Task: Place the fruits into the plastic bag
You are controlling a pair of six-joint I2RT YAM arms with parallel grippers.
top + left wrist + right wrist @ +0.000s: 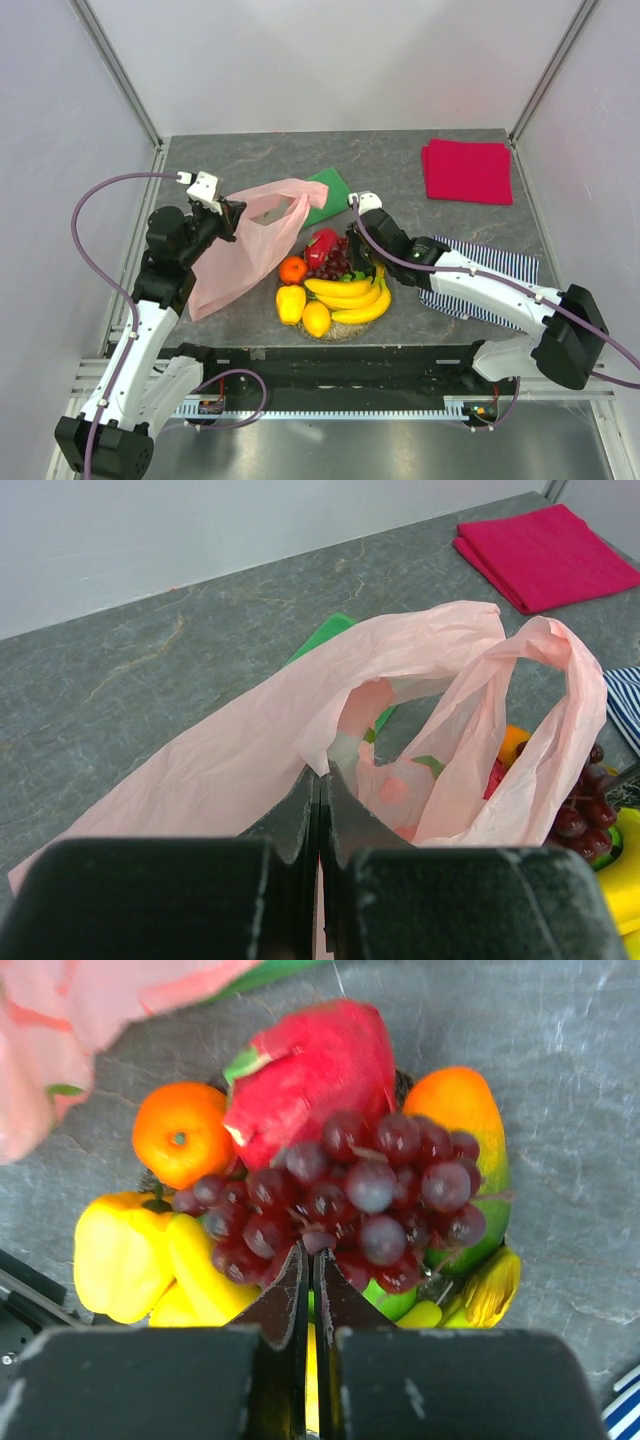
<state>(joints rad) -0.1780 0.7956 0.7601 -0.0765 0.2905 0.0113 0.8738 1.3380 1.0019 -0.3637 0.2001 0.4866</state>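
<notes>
Pink plastic bag (245,250), pinched at its rim by the closed left gripper (320,780), gapes just beside the plate (348,329) of fruits (335,285), while the right gripper (308,1260), fingers together at the grapes (370,1185), must next, it seems, carry the bunch into it.

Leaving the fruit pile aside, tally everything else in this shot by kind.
Cloths: 3 (red cloth, green cloth, striped cloth)
Plastic bag: 1 (pink plastic bag)
Plates: 1 (plate under the fruit)
Total: 5
</notes>
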